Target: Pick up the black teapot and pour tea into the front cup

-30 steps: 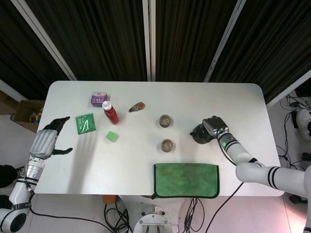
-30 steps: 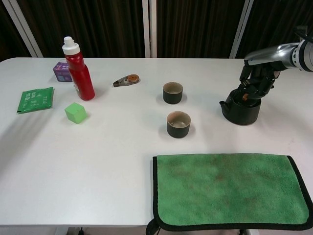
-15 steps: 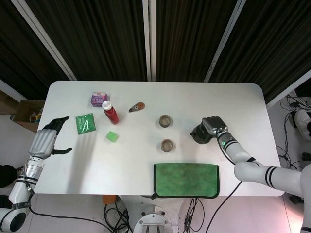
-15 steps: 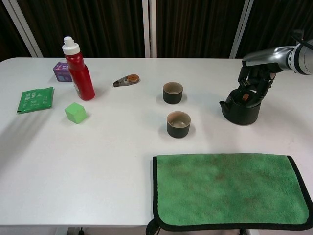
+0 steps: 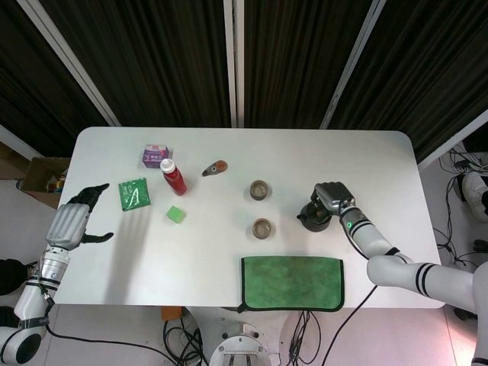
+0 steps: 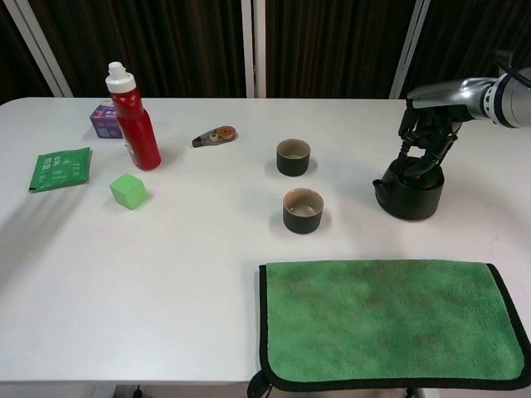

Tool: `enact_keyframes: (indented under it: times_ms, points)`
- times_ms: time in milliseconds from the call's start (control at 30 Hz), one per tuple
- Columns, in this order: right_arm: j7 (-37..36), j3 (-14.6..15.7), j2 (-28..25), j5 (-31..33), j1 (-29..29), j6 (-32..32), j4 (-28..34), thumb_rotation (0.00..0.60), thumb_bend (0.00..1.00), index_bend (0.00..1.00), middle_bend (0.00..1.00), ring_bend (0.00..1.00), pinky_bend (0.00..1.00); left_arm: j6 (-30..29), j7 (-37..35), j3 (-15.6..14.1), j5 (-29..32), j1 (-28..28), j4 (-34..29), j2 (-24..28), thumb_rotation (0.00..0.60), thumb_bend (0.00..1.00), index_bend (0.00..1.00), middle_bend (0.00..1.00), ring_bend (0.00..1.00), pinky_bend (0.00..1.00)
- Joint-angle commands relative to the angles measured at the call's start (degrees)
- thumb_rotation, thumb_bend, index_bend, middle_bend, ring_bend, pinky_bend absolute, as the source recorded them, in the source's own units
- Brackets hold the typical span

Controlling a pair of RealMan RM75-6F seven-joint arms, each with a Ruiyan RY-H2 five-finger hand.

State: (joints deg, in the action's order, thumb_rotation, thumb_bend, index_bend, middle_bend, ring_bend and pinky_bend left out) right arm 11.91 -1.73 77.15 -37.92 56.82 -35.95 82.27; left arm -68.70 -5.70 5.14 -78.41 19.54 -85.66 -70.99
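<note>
From the head view, the right hand (image 5: 329,196) sits directly over the black teapot (image 5: 313,216), which stands on the white table (image 5: 229,259) to the right of the two cups, and covers most of it, so whether the fingers are closed on it cannot be told from here. The front cup (image 5: 262,227) lies just left of the teapot, with the rear cup (image 5: 259,189) behind it. To do this step well, the grip should probably be made firm on the handle before any lift, then the pot raised straight up so that the spout, which points toward the cups, clears the rim of the front cup. This view alone shows the left hand (image 5: 76,217), over the table's left edge, fingers spread and holding nothing. From the chest view, the right hand (image 6: 425,137) comes down on the black teapot (image 6: 408,187) from above, its fingers (image 6: 417,152) curled around the pot's top; it looks like a hold, with the base apparently resting on the table. This lower angle gives a closer look at the spout at the pot's left, the fingers' reach, and the open mouth of the front cup (image 6: 303,211), near the green cloth (image 6: 390,323).
</note>
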Motion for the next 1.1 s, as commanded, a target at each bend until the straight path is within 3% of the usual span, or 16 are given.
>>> enact_keyframes:
  times_ms: [33, 567, 833, 900, 1100]
  points:
    - [0.03, -0.08, 0.07, -0.13, -0.10, -0.05, -0.10, 0.600, 0.16, 0.92, 0.99, 0.87, 0.51, -0.01, -0.05, -0.03, -0.02, -0.02, 0.07, -0.06, 0.600, 0.03, 0.10, 0.13, 0.13, 0.26]
    - [0.71, -0.93, -0.43, -1.56, -1.15, -2.01, 0.99, 0.600, 0.16, 1.00, 1.00, 0.93, 0.60, 0.25, -0.35, -0.16, -0.15, 0.05, 0.59, -0.53, 0.600, 0.03, 0.10, 0.13, 0.13, 0.26]
    - [2.38, -0.91, -1.08, -2.46, -1.85, -4.43, 2.45, 0.599, 0.09, 1.00, 1.00, 0.94, 0.61, 0.24, -0.80, -0.15, -0.39, 0.14, 0.72, -0.80, 0.600, 0.03, 0.10, 0.13, 0.13, 0.26]
    - [3.02, -0.87, -1.07, -2.42, -1.97, -5.08, 2.66, 0.573, 0.06, 1.00, 1.00, 0.94, 0.61, 0.28, -0.99, -0.15, -0.46, 0.18, 0.79, -0.85, 0.600, 0.03, 0.10, 0.13, 0.13, 0.26]
    - [3.92, -1.23, -0.97, -2.58, -2.55, -6.75, 3.32, 0.412, 0.00, 1.00, 1.00, 0.93, 0.61, 0.13, -1.06, -0.14, -0.50, 0.12, 0.85, -0.82, 0.600, 0.03, 0.10, 0.13, 0.13, 0.26]
